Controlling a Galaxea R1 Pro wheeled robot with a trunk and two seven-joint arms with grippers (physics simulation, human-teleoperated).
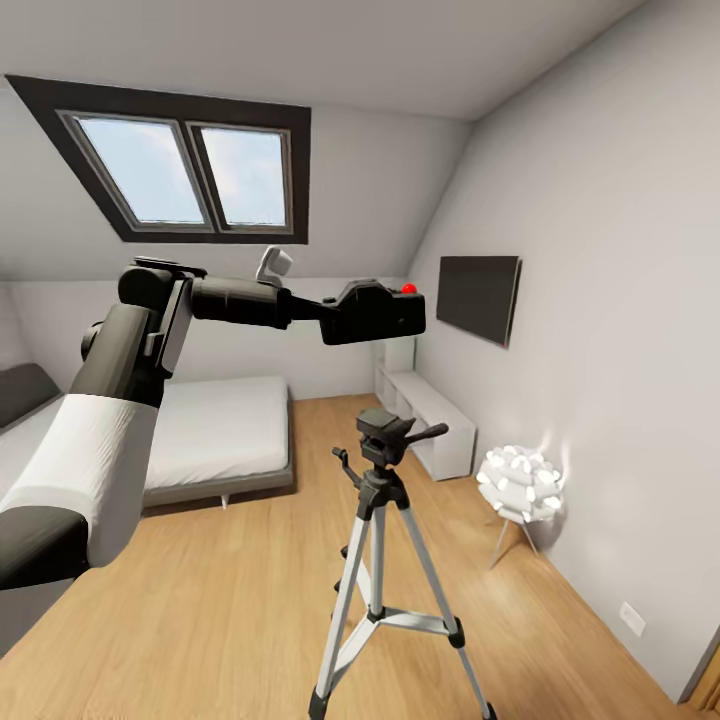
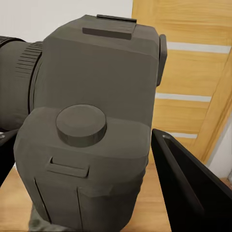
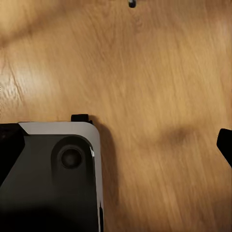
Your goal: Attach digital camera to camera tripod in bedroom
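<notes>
The bedroom has white walls, a sloped ceiling with a dark-framed skylight (image 1: 185, 170), a light wood floor (image 1: 230, 600) and a grey bed (image 1: 215, 440) with a white mattress against the far wall. A flat black panel (image 1: 478, 296) hangs on the right wall above a low white cabinet (image 1: 430, 420), and a glowing white lamp (image 1: 520, 483) stands on thin legs beside that wall. The left arm (image 1: 130, 380) rises from the lower left of the head view, bends at the elbow and reaches level toward the middle of the room, forearm horizontal. The tripod (image 1: 385, 560) stands upright on the floor in the foreground, silver legs spread, black head on top with its pan handle pointing right. The left hand (image 1: 335, 318) is closed around the camera (image 1: 378, 312), holding it in the air above the tripod head and apart from it, red button up. In the left wrist view the camera (image 2: 92, 130) is close up between dark fingers (image 2: 188, 183), a wooden door behind it. The right wrist view looks down on the floor (image 3: 154, 96) and a dark, white-edged robot part; two dark finger tips show at the picture's left and right edges, and the right hand is wide open.
</notes>
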